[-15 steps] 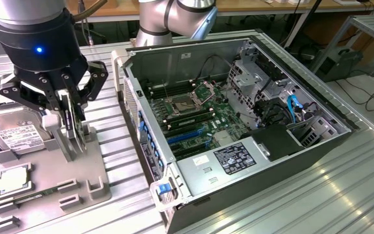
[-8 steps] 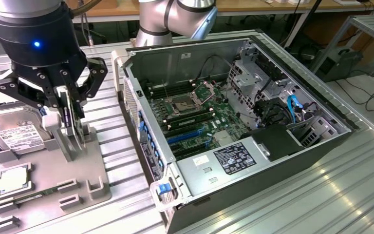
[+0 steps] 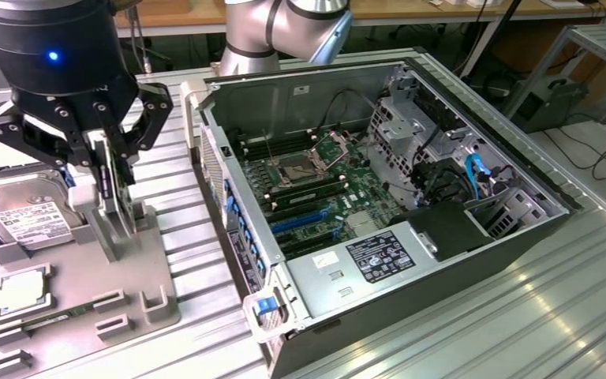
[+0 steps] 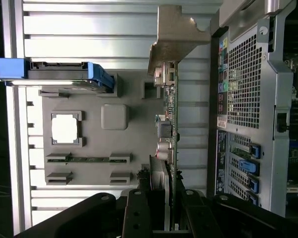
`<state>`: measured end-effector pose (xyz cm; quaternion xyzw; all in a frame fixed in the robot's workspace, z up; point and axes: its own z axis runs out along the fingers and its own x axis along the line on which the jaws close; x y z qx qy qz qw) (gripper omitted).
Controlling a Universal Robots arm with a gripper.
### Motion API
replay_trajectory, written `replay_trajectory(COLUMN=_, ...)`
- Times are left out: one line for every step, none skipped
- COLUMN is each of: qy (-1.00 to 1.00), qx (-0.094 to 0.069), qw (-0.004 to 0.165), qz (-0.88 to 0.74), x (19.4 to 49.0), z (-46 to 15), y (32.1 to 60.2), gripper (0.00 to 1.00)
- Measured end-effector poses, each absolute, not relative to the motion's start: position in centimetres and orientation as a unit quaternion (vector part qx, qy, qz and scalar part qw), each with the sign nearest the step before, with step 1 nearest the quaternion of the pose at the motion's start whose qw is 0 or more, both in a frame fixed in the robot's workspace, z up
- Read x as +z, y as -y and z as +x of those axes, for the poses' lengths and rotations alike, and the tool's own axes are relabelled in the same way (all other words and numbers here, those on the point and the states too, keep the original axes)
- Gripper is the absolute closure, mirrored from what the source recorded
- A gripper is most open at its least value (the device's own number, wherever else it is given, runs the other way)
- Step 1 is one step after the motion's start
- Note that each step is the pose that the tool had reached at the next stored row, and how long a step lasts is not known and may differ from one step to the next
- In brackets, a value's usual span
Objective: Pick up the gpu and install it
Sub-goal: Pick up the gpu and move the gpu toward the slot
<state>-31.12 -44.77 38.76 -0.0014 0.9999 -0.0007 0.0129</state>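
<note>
The bench (image 3: 555, 316) is a ribbed aluminium surface that carries all items.

The computer case (image 3: 282, 103) lies on its side across the middle of the bench with its side panel off and the mainboard exposed. In the wrist view its perforated rear wall (image 4: 248, 74) faces the tray.

The robot arm (image 3: 282, 31) rises from the far edge of the bench, behind the case.

The tool (image 3: 114, 178) hangs above the tray, on the tray edge nearest the case. Its fingers (image 4: 139, 208) are nearly closed and clamp the upper edge of the graphics card (image 3: 117, 217) from both faces.

The grey tray (image 3: 166, 292) lies flat toward the bench edge at the exterior view's left, just beside the case.

The hard drive (image 3: 19, 217) rests in the tray's far corner, away from the case, white label up (blue rails (image 4: 54, 72) show in the wrist view).

The graphics card (image 4: 171, 124) hangs upright from the fingers, its lower edge clear of the tray's slot holder. Its silver end bracket (image 4: 174, 34) points away from the tool body.

The square silver chip (image 3: 24, 288) lies flat in its own tray pocket, well apart from the card.
</note>
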Motion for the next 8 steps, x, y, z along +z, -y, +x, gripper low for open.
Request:
replay_trajectory(qy=-1.0, qx=-0.001, qw=0.013, qz=-0.001, x=38.87, z=-31.12, y=44.77, gripper=0.72)
replay_trajectory(qy=-1.0, qx=-0.001, qw=0.013, qz=-0.001, x=38.93, z=-31.12, y=44.77, gripper=0.72)
replay_trajectory(qy=-1.0, qx=-0.001, qw=0.013, qz=-0.001, x=39.0, z=-31.12, y=44.77, gripper=0.72)
replay_trajectory(qy=-1.0, qx=-0.001, qw=0.013, qz=-0.001, x=39.08, z=-31.12, y=44.77, gripper=0.72)
replay_trajectory(qy=-1.0, qx=-0.001, qw=0.013, qz=-0.001, x=39.17, z=-31.12, y=44.77, gripper=0.72)
replay_trajectory(qy=-1.0, qx=-0.001, qw=0.013, qz=-0.001, x=39.33, z=-31.12, y=44.77, gripper=0.72)
replay_trajectory(qy=-1.0, qx=-0.001, qw=0.013, qz=-0.001, x=39.51, z=-31.12, y=44.77, gripper=0.72)
replay_trajectory(qy=-1.0, qx=-0.001, qw=0.013, qz=-0.001, x=39.65, z=-31.12, y=44.77, gripper=0.72)
